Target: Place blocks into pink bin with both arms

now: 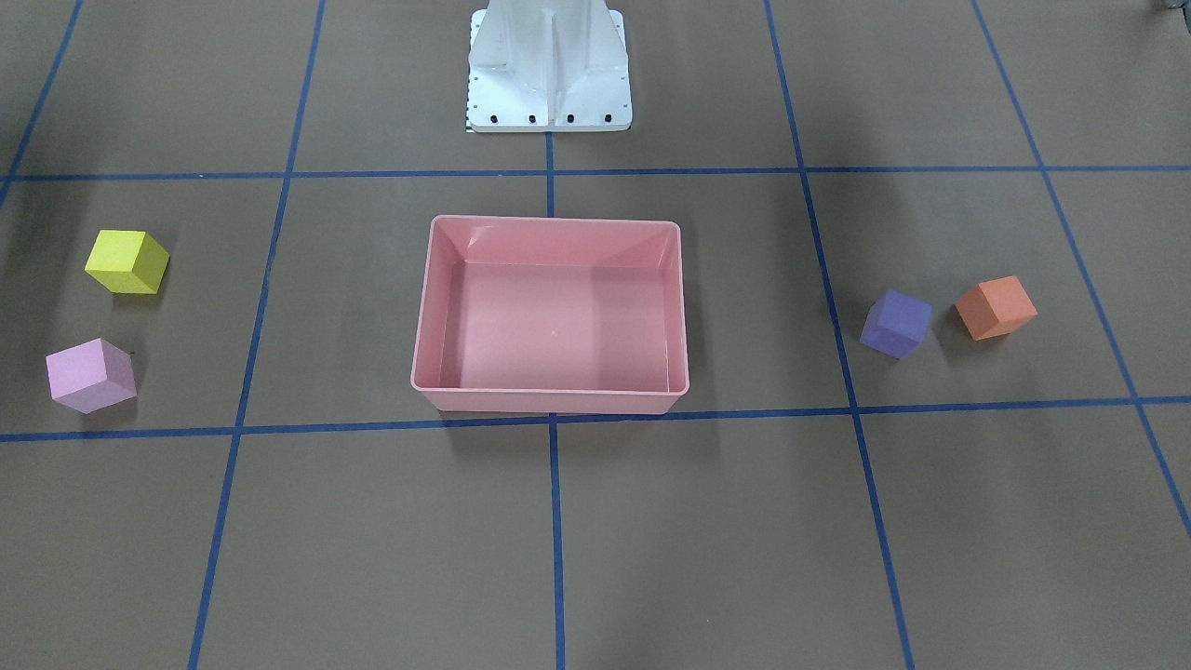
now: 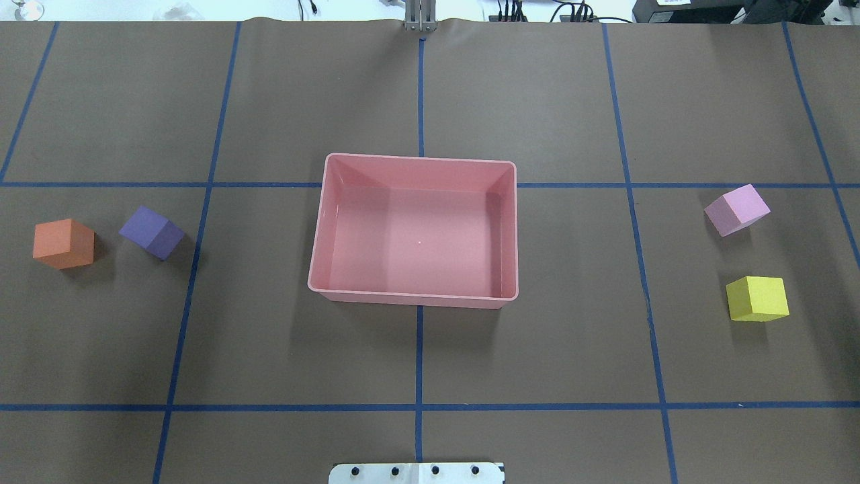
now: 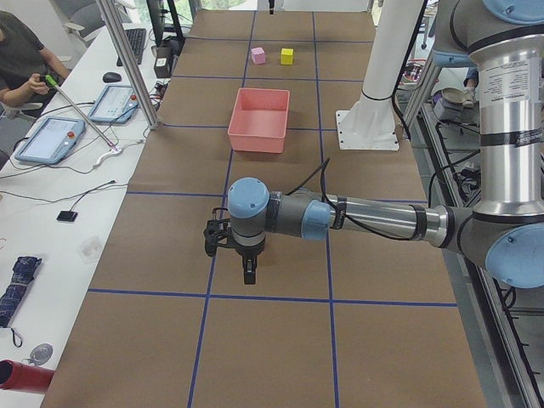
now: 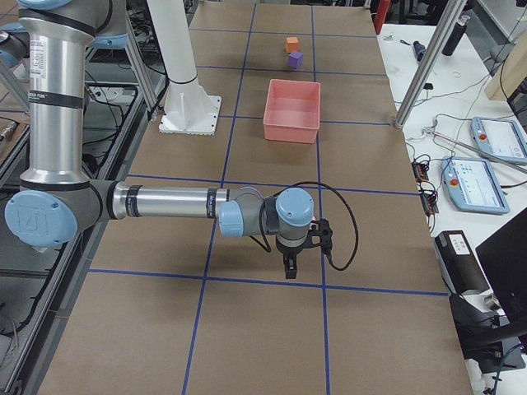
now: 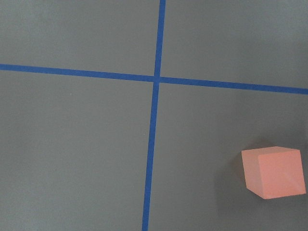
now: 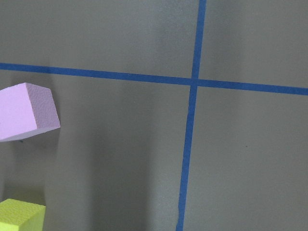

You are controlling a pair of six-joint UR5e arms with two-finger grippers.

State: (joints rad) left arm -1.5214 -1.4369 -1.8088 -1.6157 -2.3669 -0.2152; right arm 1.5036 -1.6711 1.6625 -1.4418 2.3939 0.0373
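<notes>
Overhead, we see the pink bin [image 2: 411,300] mid-table, with the orange block [image 2: 63,243] and purple block [image 2: 152,232] on the robot's left, and the light pink block [image 2: 737,210] and yellow block [image 2: 758,298] on its right. Only the side views show the left gripper [image 3: 247,274] and right gripper [image 4: 290,270]; we cannot tell how their jaws stand.

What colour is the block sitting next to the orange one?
Purple block, just beside the orange block. It shows best in the overhead exterior view.
</notes>
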